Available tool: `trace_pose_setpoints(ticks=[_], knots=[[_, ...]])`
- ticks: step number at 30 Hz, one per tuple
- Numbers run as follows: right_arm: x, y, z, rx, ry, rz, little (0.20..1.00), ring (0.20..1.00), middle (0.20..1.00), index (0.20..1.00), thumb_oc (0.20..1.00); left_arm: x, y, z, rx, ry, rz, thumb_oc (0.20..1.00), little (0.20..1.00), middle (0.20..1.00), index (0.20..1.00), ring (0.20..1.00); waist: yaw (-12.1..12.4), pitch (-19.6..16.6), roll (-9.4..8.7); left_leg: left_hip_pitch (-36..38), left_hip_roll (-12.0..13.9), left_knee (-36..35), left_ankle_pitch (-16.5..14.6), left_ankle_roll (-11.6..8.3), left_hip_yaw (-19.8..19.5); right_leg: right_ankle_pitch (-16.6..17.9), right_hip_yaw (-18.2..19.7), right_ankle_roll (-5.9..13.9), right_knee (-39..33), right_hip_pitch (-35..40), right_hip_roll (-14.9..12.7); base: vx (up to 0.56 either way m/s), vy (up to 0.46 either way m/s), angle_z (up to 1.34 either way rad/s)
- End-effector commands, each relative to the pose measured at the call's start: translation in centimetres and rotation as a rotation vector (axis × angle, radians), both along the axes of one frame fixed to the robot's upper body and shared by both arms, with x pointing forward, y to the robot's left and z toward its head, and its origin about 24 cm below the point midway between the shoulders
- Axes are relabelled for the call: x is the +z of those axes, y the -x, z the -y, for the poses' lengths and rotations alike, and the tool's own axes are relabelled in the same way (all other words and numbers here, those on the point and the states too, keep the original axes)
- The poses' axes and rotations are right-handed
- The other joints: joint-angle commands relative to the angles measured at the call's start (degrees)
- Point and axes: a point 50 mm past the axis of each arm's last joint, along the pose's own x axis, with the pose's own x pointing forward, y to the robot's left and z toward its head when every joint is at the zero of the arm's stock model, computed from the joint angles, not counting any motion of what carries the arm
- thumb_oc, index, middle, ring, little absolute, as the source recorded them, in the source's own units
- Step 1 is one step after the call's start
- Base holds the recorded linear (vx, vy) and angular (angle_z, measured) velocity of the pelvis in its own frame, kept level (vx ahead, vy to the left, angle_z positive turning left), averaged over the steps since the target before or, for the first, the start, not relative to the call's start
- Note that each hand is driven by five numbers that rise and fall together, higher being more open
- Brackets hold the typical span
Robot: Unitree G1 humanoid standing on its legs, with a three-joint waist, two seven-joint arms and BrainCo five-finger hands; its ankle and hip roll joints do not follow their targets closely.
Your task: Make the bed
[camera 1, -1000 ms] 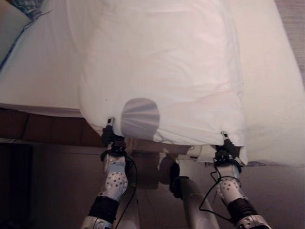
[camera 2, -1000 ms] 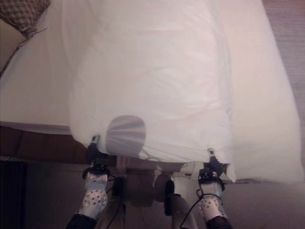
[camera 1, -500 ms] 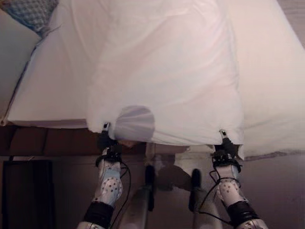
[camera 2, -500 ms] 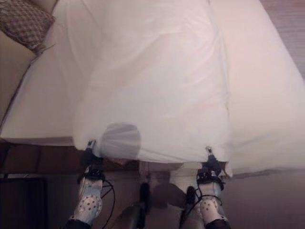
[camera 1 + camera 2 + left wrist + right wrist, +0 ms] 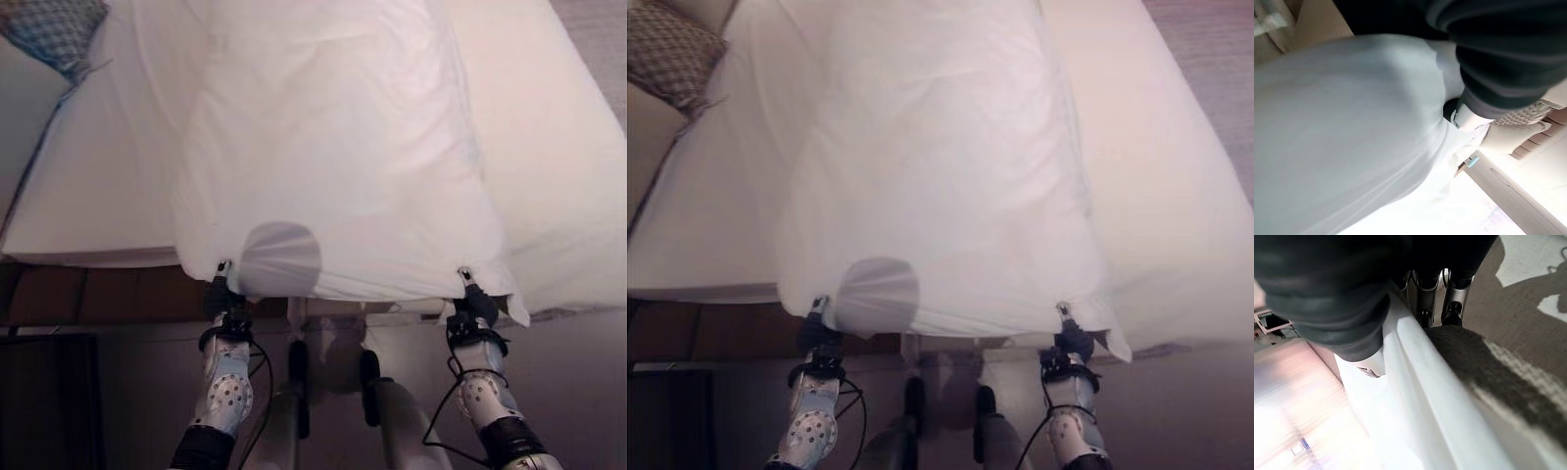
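Note:
A white duvet [image 5: 333,147] lies lengthwise along the bed, and its near edge is held up just past the bed's near side. My left hand [image 5: 223,294] grips that edge at its left end, my right hand [image 5: 477,305] at its right end, where a loose corner [image 5: 514,305] sticks out. In the left wrist view the thumb [image 5: 1465,115] presses into the white cloth [image 5: 1352,137]. In the right wrist view the cloth's fold [image 5: 1425,382] runs between the thumb [image 5: 1370,363] and the fingers [image 5: 1426,289].
The mattress under its white sheet [image 5: 88,186] stretches to both sides of the duvet. A patterned cushion [image 5: 54,27] lies at the far left corner. A brown wooden bed frame [image 5: 98,294] runs under the near left edge. Grey carpet [image 5: 598,39] lies past the bed's right side.
The camera has shifted. Both hands keep their hold on the duvet's edge. My right hand has moved a little to the right and nearer, and the loose corner beside it has spread out.

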Motion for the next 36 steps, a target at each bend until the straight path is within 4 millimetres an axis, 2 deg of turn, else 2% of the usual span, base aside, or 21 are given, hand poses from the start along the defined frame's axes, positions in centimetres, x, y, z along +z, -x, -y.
trace_pose_setpoints(ticks=[1,2,4,6,7,8,9,12,14,16,18,19,21,22,23,24,27,28,29,33,36], knots=[[2.6,0.5,3.5,-0.121,0.106,0.106,0.2,0.2,0.2,0.2,0.2,2.4,0.7,-3.1,0.149,-0.016,0.14,0.2,0.2,0.2,0.2,0.2,-0.95,-1.23,-1.71,-0.15,0.37,7.07,-5.87,2.17,-0.47,9.81,1.55,5.04,-12.7,3.77,0.58,0.05,0.048,-0.08],[2.7,0.4,3.4,-0.115,0.102,0.108,0.2,0.2,0.2,0.2,0.2,2.4,0.8,-3.1,0.153,-0.018,0.141,0.2,0.2,0.2,0.2,0.2,-0.67,-1.68,-2.02,0.52,1.95,3.76,-5.25,2.47,-1.95,9.49,1.72,5.15,-12.47,3.49,0.31,0.06,0.088,-0.18],[2.7,0.3,3.2,-0.116,0.105,0.107,0.2,0.2,0.2,0.2,0.2,2.9,0.8,-3.4,0.17,-0.034,0.154,0.2,0.2,0.2,0.2,0.2,-0.21,-1.81,-2.27,0.62,6.44,-2.93,-0.71,2.1,-5.82,9.09,2.11,5.37,-11.06,2.04,-0.04,0.04,0.15,-0.2],[2.7,0.2,3.4,-0.144,0.105,0.097,0.2,0.2,0.2,0.2,0.2,3.2,0.4,-3.3,0.175,-0.045,0.157,0.2,0.2,0.2,0.2,0.2,-0.58,-1.83,-1.55,1.9,10.15,-9.08,3.15,1.16,-4.83,8.21,1.47,6.02,-10.55,1.89,-1.32,0.06,0.268,-0.06],[2.6,0.0,3.3,-0.135,0.107,0.092,0.2,0.2,0.2,0.2,0.2,3.2,0.3,-3.2,0.165,-0.053,0.16,0.2,0.2,0.2,0.2,0.2,-0.42,-1.79,-1.15,3.33,10.37,-10.02,2.18,1.08,-4.0,8.3,1.15,6.41,-10.17,1.84,-1.57,0.04,0.517,0.07],[2.8,-0.2,3.0,-0.132,0.108,0.093,0.2,0.2,0.2,0.2,0.2,3.5,0.2,-3.3,0.167,-0.079,0.165,0.2,0.2,0.2,0.2,0.2,-0.2,-1.02,-0.77,2.73,8.58,-8.86,0.52,0.74,-3.45,10.13,1.4,8.41,-11.5,1.67,-4.09,0.0,0.394,0.05],[2.8,-0.2,3.0,-0.132,0.108,0.093,0.2,0.2,0.2,0.2,0.2,3.5,0.2,-3.3,0.167,-0.08,0.165,0.2,0.2,0.2,0.2,0.2,-0.21,-1.17,-0.76,2.45,8.56,-8.8,0.6,0.76,-3.49,10.29,1.39,8.43,-11.62,1.49,-4.1,-0.01,0.443,0.01],[2.6,-0.2,3.3,-0.145,0.131,0.064,0.2,0.2,0.2,0.2,0.2,3.6,0.2,-4.0,0.189,-0.132,0.157,0.2,0.2,0.2,0.2,0.2,-0.3,0.0,-0.71,-0.5,2.93,-0.26,-4.62,1.67,-1.3,14.69,2.1,10.9,-16.74,4.24,-9.85,0.07,0.429,0.2],[2.2,0.0,3.5,-0.129,0.182,0.025,0.2,0.2,0.2,0.2,0.2,2.8,1.1,-4.6,0.184,-0.214,0.115,0.2,0.2,0.2,0.2,0.2,-0.1,-0.63,-0.12,-1.28,0.0,2.6,-7.25,3.16,0.33,18.96,3.0,11.16,-20.73,5.9,-13.66,0.13,0.52,0.3],[1.9,0.0,3.7,-0.12,0.205,0.006,0.2,0.2,0.2,0.2,0.2,2.3,1.3,-4.8,0.177,-0.243,0.089,0.2,0.2,0.2,0.2,0.2,0.15,-0.68,0.21,-1.1,-0.67,3.44,-8.0,3.71,0.62,19.45,2.81,10.84,-21.18,6.18,-14.2,0.07,0.255,-0.05],[1.4,-0.1,3.5,-0.098,0.219,-0.024,0.2,0.2,0.2,0.2,0.2,1.4,1.8,-5.0,0.174,-0.295,0.034,0.2,0.2,0.2,0.2,0.2,0.51,-0.71,0.43,-0.69,-0.94,3.06,-8.07,4.34,1.05,18.51,2.03,10.13,-19.59,5.28,-12.76,0.05,0.225,-0.09],[0.7,-0.2,3.1,-0.069,0.224,-0.057,0.2,0.2,0.2,0.2,0.2,0.6,1.9,-5.4,0.192,-0.332,-0.022,0.2,0.2,0.2,0.2,0.2,0.71,-0.34,0.12,0.56,-1.37,1.64,-7.84,4.22,1.43,15.99,1.22,9.41,-16.87,3.4,-9.63,0.03,0.202,-0.12],[0.2,0.0,3.0,-0.058,0.226,-0.081,0.2,0.2,0.2,0.2,0.2,-0.3,2.0,-5.4,0.199,-0.307,-0.068,0.2,0.2,0.2,0.2,0.2,0.72,-0.38,-0.07,0.86,-1.48,1.18,-7.55,4.02,1.62,15.94,0.14,9.42,-18.23,3.71,-9.65,0.01,0.023,-0.2],[-0.6,0.3,3.0,-0.059,0.215,-0.115,0.2,0.2,0.2,0.2,0.2,-0.9,2.1,-5.0,0.199,-0.28,-0.092,0.2,0.2,0.2,0.2,0.2,0.53,-0.18,-0.15,0.75,-1.78,1.09,-7.41,3.98,1.34,15.8,1.2,9.46,-18.27,3.85,-9.5,-0.01,-0.02,-0.26],[-1.6,0.4,2.9,-0.057,0.209,-0.164,0.2,0.2,0.2,0.2,0.2,-1.4,2.0,-5.0,0.205,-0.296,-0.123,0.2,0.2,0.2,0.2,0.2,1.16,0.32,-0.11,0.88,-1.27,1.08,-7.35,3.79,1.98,16.16,-0.19,9.72,-17.8,3.43,-9.94,-0.03,-0.089,-0.28],[-2.8,1.1,3.0,-0.07,0.198,-0.231,0.2,0.2,0.2,0.2,0.2,-3.1,2.3,-4.9,0.229,-0.235,-0.205,0.2,0.2,0.2,0.2,0.2,0.92,0.47,-0.4,1.09,-0.73,0.73,-7.04,3.57,2.12,15.78,-0.35,9.85,-17.3,3.26,-9.46,-0.03,-0.073,-0.24],[-4.6,2.0,3.0,-0.056,0.205,-0.323,0.2,0.2,0.2,0.2,0.2,-4.5,2.4,-5.0,0.246,-0.236,-0.284,0.2,0.2,0.2,0.2,0.2,0.61,0.06,-0.86,0.78,-0.14,-0.14,-6.21,3.12,2.24,15.66,-0.78,9.85,-17.39,2.67,-9.15,-0.01,-0.114,-0.06],[-6.5,3.1,3.0,-0.065,0.155,-0.409,0.2,0.2,0.2,0.2,0.2,-6.3,2.7,-5.0,0.28,-0.19,-0.384,0.2,0.2,0.2,0.2,0.2,0.3,-0.16,-1.08,0.44,0.28,-0.79,-5.26,2.69,1.94,15.5,-1.3,9.67,-17.81,2.55,-8.86,-0.01,-0.11,0.0],[-6.5,3.1,3.0,-0.064,0.155,-0.408,0.2,0.2,0.2,0.2,0.2,-6.3,2.7,-5.0,0.28,-0.189,-0.383,0.2,0.2,0.2,0.2,0.2,0.26,-0.16,-1.06,0.42,0.28,-0.81,-5.24,2.68,1.91,15.5,-1.34,9.66,-17.82,2.55,-8.86,-0.02,-0.121,0.06],[-10.3,6.0,3.4,-0.028,0.171,-0.646,0.2,0.2,0.2,0.2,0.2,-11.0,4.3,-4.4,0.206,-0.226,-0.629,0.2,0.2,0.2,0.2,0.2,-0.24,-0.24,-1.28,0.65,1.13,-3.06,-4.09,2.53,1.69,15.81,-1.81,9.75,-18.91,2.39,-8.26,-0.01,-0.044,0.03],[-11.2,6.8,3.8,-0.013,0.203,-0.729,0.2,0.2,0.2,0.2,0.2,-12.6,5.0,-4.3,0.175,-0.254,-0.727,0.2,0.2,0.2,0.2,0.2,-0.44,-0.27,-1.19,0.72,1.21,-3.59,-3.83,2.49,1.81,16.15,-1.77,9.84,-19.39,2.47,-8.33,0.0,0.0,0.0]])
